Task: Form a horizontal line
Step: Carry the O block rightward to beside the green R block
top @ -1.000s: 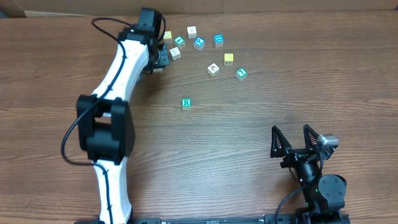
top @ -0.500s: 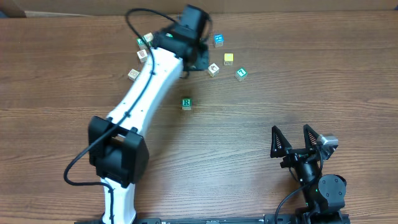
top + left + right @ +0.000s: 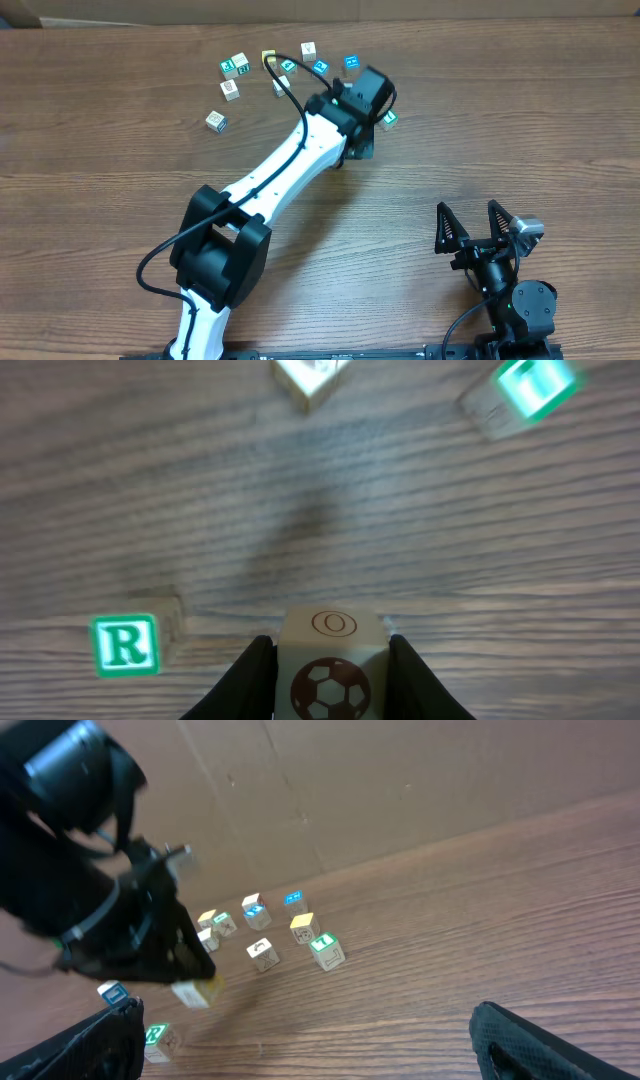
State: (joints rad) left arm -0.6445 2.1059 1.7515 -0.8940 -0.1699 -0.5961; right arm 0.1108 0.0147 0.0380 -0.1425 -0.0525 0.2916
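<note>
Two arms work at one wooden table. Left arm reaches diagonally toward the middle of the far edge. Left gripper pinches the white-faced football cube, apparently lifted off the wood, though contact is hard to judge. Right gripper sits by the near right corner, fingers spread, nothing between them. R cube stands alone just left of the held one. Loose cubes lie scattered along the far edge; no row yet.
</note>
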